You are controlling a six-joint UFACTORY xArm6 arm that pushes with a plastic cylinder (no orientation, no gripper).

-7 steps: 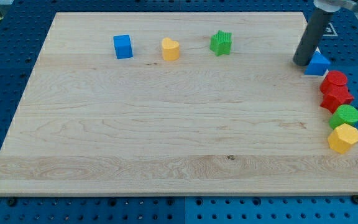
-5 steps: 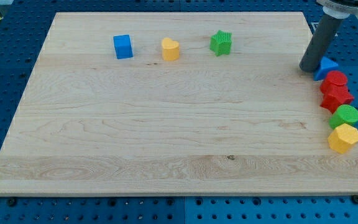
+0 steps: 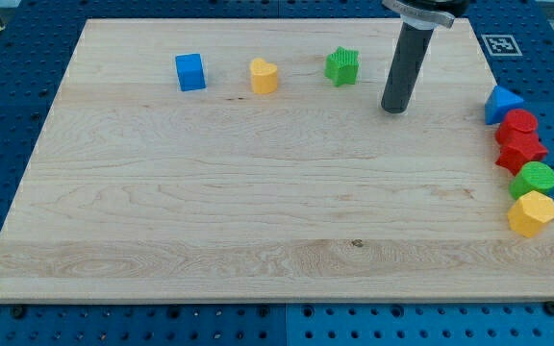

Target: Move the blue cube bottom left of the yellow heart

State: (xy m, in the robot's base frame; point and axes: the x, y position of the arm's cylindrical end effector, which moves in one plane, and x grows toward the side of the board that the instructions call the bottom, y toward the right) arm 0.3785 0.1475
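The blue cube (image 3: 190, 72) sits near the board's top left. The yellow heart (image 3: 264, 76) lies just to its right, at about the same height in the view. My tip (image 3: 393, 110) rests on the board well to the right of both, a little right of and below the green star (image 3: 341, 66). The tip touches no block.
At the board's right edge stand a blue triangular block (image 3: 501, 104), two red blocks (image 3: 519, 140), a green round block (image 3: 535, 179) and a yellow hexagonal block (image 3: 532, 213), stacked in a column. The wooden board (image 3: 258, 211) lies on a blue pegboard.
My tip pushed the blue triangular block slightly right toward the edge, then left it and moved leftward to below-right of the green star. The other blocks have not moved.
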